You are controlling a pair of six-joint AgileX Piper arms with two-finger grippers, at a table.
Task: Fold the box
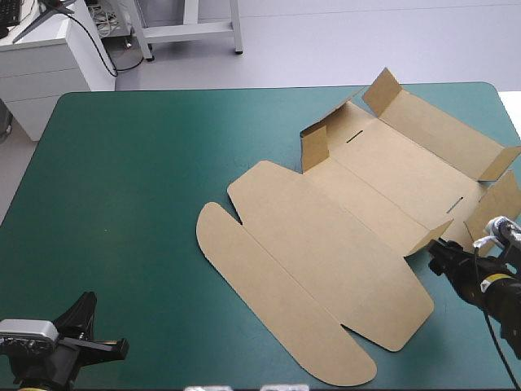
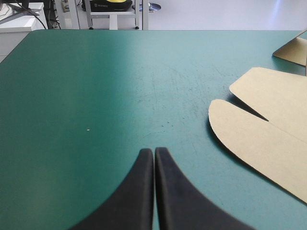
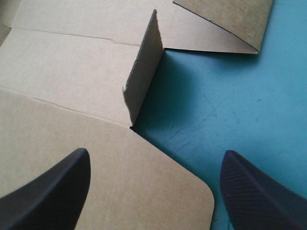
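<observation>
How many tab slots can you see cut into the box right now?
2. One slot sits by the upright flap at the box's far-left corner; the other slot sits nearer the table's right edge, beside the raised side flap. Others may be hidden by raised flaps.

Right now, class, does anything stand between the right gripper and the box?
Nothing visible does. The open right gripper hovers at the edge of the box, a raised flap just ahead, only bare teal-green cover beside it.

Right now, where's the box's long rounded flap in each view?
High view: rounded flap, near-left edge of the box.
Left wrist view: to the right of the left gripper, toward the box.
Right wrist view: not in it.
Shared landmark: the lid panel, in all three.
</observation>
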